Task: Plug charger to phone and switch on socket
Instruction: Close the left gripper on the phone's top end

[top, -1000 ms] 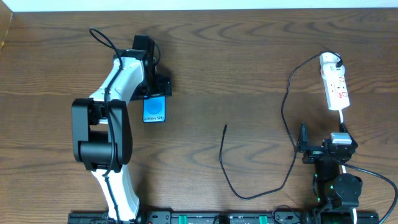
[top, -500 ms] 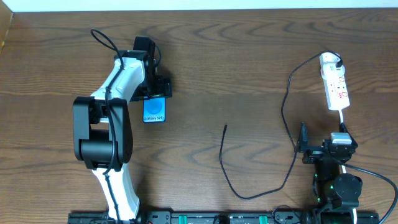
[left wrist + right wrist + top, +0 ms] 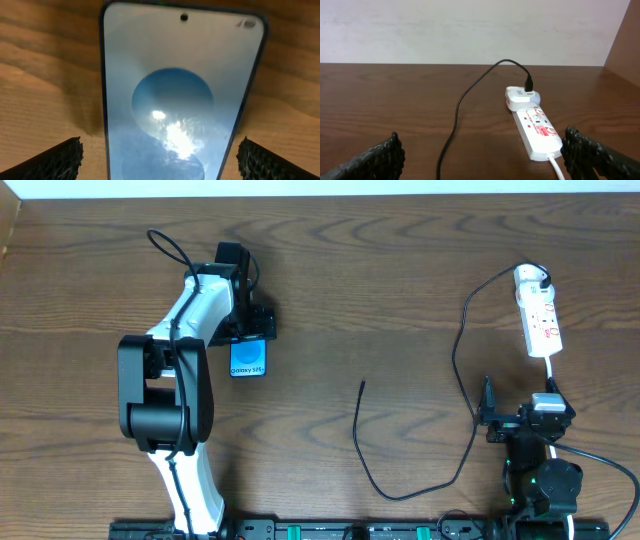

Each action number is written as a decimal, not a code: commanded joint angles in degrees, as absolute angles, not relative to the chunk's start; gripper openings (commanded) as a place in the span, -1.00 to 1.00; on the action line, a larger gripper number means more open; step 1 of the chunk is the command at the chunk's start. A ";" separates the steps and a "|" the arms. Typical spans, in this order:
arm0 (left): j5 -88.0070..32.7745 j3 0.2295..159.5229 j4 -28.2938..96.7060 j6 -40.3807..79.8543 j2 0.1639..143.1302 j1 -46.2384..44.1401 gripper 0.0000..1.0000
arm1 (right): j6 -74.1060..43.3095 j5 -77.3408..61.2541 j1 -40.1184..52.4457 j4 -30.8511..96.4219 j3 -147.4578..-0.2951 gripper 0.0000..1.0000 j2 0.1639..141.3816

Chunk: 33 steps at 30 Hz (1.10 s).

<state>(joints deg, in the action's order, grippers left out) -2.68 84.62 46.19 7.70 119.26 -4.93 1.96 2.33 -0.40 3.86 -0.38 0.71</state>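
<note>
Overhead: see phone lying flat, screen up, on the left half of the table, right under left gripper. From left wrist, reading its fingers as spread wide, straddling the phone's long edges, touching neither, holding nothing. Same for right gripper: wide open, empty, parked near the front edge, facing socket just beyond it. Can see charger looping loose across mid-table from white adapter at the socket's far end, with plug tip bare on the wood, well apart from phone and both grippers. Looks like the grab-the-phone step, with nothing plugged into it yet. To do it well: drop straight down, centre on the phone, squeeze the two long edges only, stay off the glass. Close slowly; slim, slick body, likely to skate or twist under an uneven pinch. Keep the end opposite the camera hole clear of the fingers, presumably the port end. Can't tell from any view whether the socket is switched on.
</note>
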 commanded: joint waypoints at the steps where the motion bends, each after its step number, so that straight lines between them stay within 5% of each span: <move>1: -2.57 82.85 45.32 8.23 120.03 -4.86 0.97 | 2.42 2.44 -0.01 4.08 -0.32 0.98 0.38; 22: -2.57 81.10 44.01 8.23 120.03 -4.86 1.00 | 2.42 2.44 -0.01 4.08 -0.32 0.99 0.38; 33: -2.55 81.10 43.97 8.21 120.03 -4.86 0.77 | 2.42 2.44 -0.01 4.08 -0.32 0.99 0.38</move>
